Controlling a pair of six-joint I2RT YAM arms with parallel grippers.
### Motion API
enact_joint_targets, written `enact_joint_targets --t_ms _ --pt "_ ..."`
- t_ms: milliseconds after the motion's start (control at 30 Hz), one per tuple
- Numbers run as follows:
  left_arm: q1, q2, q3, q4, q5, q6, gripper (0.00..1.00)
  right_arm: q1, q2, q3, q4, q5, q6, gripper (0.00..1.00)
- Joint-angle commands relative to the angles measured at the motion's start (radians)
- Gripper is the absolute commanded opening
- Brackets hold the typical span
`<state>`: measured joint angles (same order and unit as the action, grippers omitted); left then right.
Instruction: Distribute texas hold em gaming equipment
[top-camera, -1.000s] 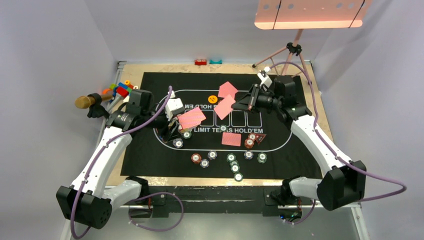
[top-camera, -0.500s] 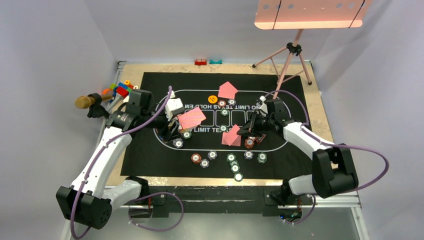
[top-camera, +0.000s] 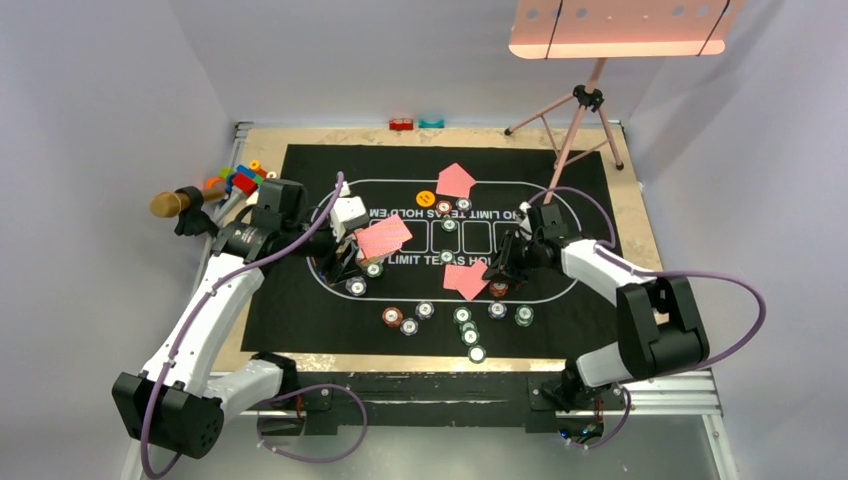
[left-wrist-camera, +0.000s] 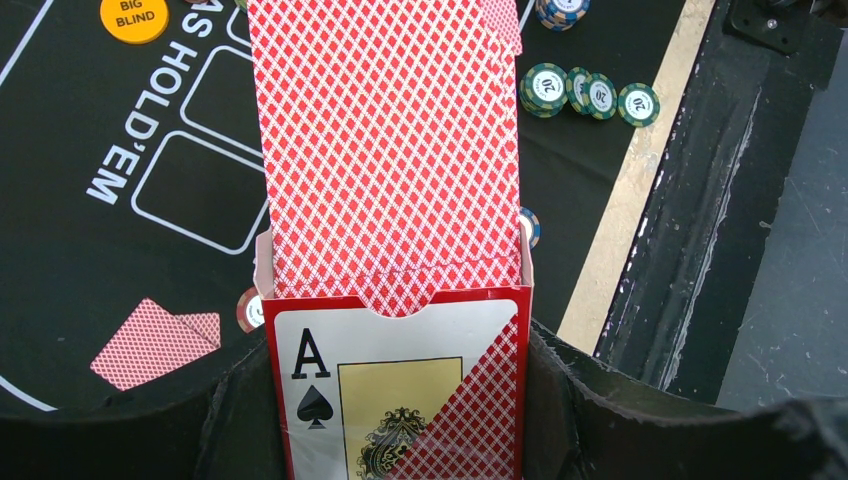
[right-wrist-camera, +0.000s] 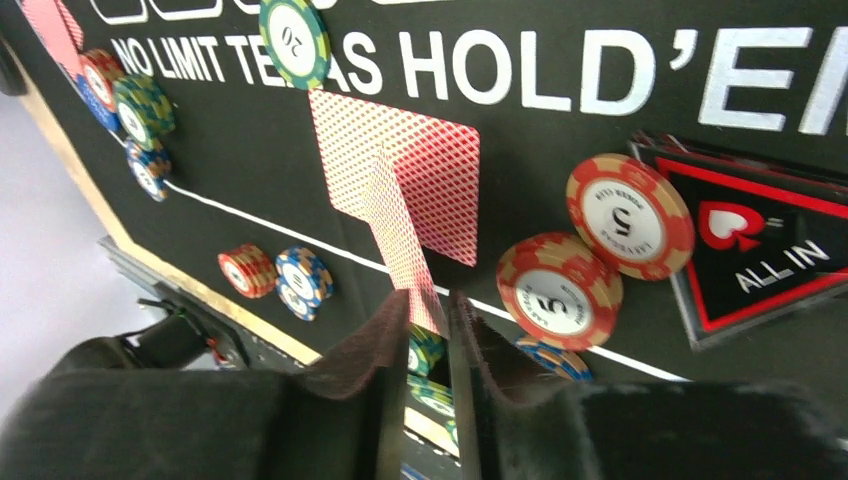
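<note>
**Black Texas Hold'em mat** (top-camera: 300, 320): covers most of the tabletop, and most of the gaming pieces lie on it.

**Left arm** (top-camera: 210, 310): reaches over the mat's left end. The left gripper (left-wrist-camera: 400, 410) is clamped on the sides of a card box (left-wrist-camera: 330, 340) with an ace of spades on its front, held above the mat.

**Right arm** (top-camera: 610, 275): bent low over the mat's right half. The right gripper (right-wrist-camera: 428, 305) has its fingers a narrow gap apart with the raised end of a tilted card (right-wrist-camera: 400, 240) between them. Whether they press it cannot be told.

**Red-backed deck** (left-wrist-camera: 385, 150): stands out of the box's open top.

**Flat card** (right-wrist-camera: 440, 170): face down below the lettering, with the tilted card's lower end resting on it.

**Far cards** (top-camera: 456, 180): a face-down pair on the mat's far side.

**ALL IN triangle** (right-wrist-camera: 760, 260): just right of two red chips (right-wrist-camera: 630, 215).

**BIG BLIND disc** (left-wrist-camera: 134, 17): orange, near the centre boxes.

**Green chip** (right-wrist-camera: 294, 38): lies on the lettering.

**Chip row** (top-camera: 465, 325): runs along the mat's near edge.
</note>
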<state>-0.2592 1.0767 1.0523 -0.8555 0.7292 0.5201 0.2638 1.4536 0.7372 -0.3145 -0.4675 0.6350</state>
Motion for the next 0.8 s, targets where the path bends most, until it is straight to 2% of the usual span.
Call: enact_joint_targets --t_ms 0,100,233,400,533,633,767 --pt "0.008 -0.017 0.037 0.015 0.05 0.018 0.0 0.006 -0.081 0.065 -0.094 0.085 -0.036 0.29" --pt "0.008 -0.019 0.034 0.015 0.05 0.018 0.0 0.008 -0.125 0.081 -0.134 0.125 -0.038 0.39" --pt "0.008 -0.021 0.031 0.017 0.05 0.018 0.0 0.026 -0.178 0.11 -0.188 0.169 -0.043 0.63" --pt "0.008 -0.02 0.031 0.024 0.054 0.01 0.0 0.091 -0.237 0.206 -0.209 0.15 -0.023 0.82" --pt "0.008 -0.02 0.029 0.035 0.056 -0.001 0.0 0.178 -0.261 0.31 -0.118 0.039 0.038 0.88" --pt "0.007 -0.018 0.031 0.037 0.059 -0.004 0.0 0.217 -0.242 0.343 0.028 -0.096 0.128 0.91" --pt "0.007 -0.02 0.034 0.035 0.061 -0.008 0.0 0.241 -0.201 0.343 0.243 -0.177 0.25 0.93"
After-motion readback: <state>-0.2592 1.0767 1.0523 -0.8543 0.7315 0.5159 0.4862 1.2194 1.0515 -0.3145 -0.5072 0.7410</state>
